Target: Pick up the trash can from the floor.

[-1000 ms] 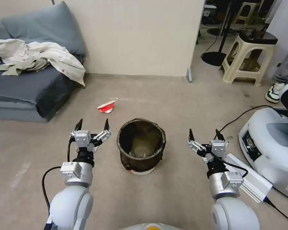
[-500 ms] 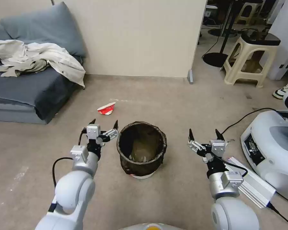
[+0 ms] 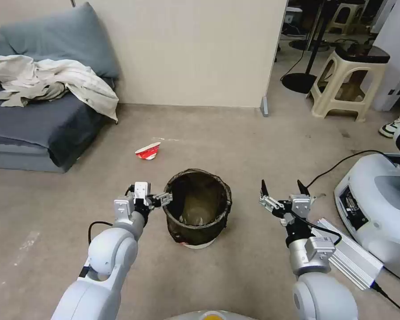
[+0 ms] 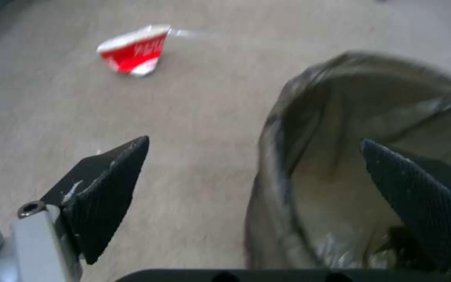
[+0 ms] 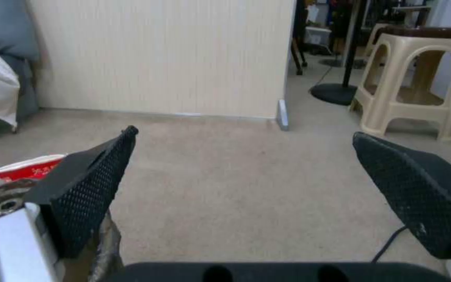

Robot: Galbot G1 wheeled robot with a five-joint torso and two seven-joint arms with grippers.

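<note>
The left claw [image 3: 158,195] hangs spread at the near-left rim of the small round white plastic trash can lined with a dark translucent bag [image 3: 196,209], one finger [image 4: 419,199] inside the mouth, the other [image 4: 105,192] outside over the beige-grey concrete-like floor [image 3: 235,146]; the can stands upright on that floor between the arms; the right claw [image 3: 283,190] hovers spread, well apart to the can's right; farther off lies a crumpled red-white wrapper [image 3: 147,150].

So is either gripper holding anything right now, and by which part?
Nothing is held. The left gripper is open astride the trash can rim; the right gripper is open, apart.
</note>
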